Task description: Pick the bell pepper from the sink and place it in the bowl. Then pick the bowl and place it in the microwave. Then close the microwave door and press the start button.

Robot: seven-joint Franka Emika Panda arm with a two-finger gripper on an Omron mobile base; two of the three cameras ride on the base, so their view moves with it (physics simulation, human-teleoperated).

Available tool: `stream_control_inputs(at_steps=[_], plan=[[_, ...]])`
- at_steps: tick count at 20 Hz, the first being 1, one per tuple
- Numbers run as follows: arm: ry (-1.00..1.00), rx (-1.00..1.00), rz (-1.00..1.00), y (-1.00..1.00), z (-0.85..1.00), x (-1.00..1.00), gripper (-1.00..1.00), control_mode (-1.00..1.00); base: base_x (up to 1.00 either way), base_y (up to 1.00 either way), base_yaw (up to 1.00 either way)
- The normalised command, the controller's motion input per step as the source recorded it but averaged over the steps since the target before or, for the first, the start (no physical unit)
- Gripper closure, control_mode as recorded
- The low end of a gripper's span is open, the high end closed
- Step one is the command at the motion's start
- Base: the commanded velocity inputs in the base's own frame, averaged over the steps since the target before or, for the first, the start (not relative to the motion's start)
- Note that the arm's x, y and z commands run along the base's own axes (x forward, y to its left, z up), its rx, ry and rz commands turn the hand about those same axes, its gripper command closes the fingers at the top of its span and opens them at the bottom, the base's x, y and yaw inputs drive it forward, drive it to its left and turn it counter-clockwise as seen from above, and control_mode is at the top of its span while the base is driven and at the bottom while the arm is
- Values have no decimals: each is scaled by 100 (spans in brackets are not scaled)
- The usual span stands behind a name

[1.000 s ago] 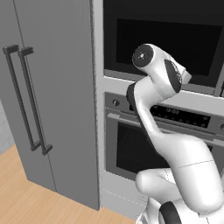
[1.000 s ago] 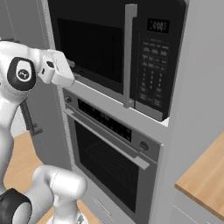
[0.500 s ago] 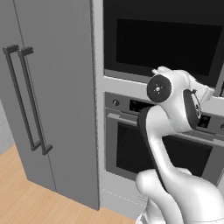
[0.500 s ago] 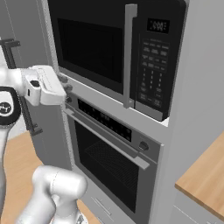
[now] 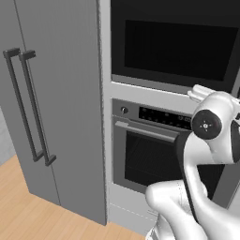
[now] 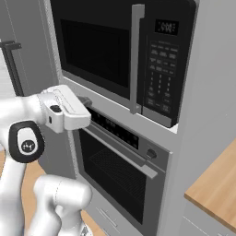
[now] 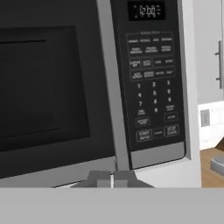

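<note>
microwave door [image 6: 99, 50] shut flush in the black microwave [image 7: 105, 83] above the oven [image 6: 120, 173], keypad at its right | arm swung lower and further right than half a second ago | tool [image 7: 112, 178] held level below the door handle, fingertips seen together

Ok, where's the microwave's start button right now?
In the hand view the keypad sits right of the microwave door's vertical handle, under the clock display; the start button is in its bottom row, left side.
</note>
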Motion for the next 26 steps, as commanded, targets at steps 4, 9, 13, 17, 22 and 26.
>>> stream_control_inputs(at_steps=[4,9,13,17,22,26], plan=[[-10,0,1,-51,0,0,100,-100,0,0,0],[0,0,0,-38,0,3,100,-100,0,0,0],[0,0,5,-27,0,0,100,-100,0,0,0],[0,1,23,-10,0,-14,100,-100,0,0,0],[0,8,26,-30,0,-5,100,-100,0,0,0],[0,2,1,-23,0,1,100,-100,0,0,0]])
